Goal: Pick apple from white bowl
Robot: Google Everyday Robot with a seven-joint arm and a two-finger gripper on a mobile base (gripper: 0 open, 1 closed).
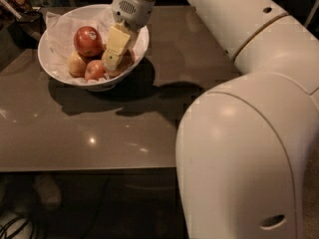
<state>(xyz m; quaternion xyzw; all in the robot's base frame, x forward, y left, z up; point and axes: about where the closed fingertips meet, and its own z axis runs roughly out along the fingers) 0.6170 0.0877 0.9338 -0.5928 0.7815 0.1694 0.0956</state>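
The white bowl (55, 66) lined with crinkled paper stands at the table's far left. In it lie a deep red apple (87, 40), a small pale apple (75, 63) and a small pinkish apple (94, 70). The golden-yellow apple (125, 59) lies at the bowl's right side, mostly hidden behind my gripper. My gripper (112, 63) reaches down into the bowl from above, right against that apple and just right of the red one.
The bowl stands on a glossy brown table (99, 133). My large white arm (249, 133) fills the right side of the view. Dark clutter (20, 9) lies beyond the table's far left corner. The table's front edge runs along the lower left.
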